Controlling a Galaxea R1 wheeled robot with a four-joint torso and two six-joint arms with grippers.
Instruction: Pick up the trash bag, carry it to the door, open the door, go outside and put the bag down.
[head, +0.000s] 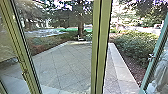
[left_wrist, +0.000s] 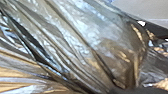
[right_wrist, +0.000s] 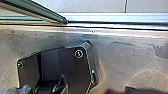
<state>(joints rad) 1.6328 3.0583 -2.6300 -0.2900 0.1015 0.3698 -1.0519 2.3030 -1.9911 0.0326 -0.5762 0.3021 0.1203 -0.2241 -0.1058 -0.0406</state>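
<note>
Green-framed glass door (head: 157, 50) stood open at two o'clock, trash bag (left_wrist: 87, 37) seemingly clamped in the left gripper (left_wrist: 125, 88), right gripper's state impossible to tell, and going outside called for clearing the sill (right_wrist: 112, 18) squarely.

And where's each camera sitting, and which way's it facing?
Head view: high up, facing forward and down past a green door frame to a paved patio.
Left wrist view: left arm, close on the trash bag; body parts unclear.
Right wrist view: right arm, facing down at the floor and threshold; the robot's dark plate shows.
Head and right wrist share door framing and outdoor paving.
</note>
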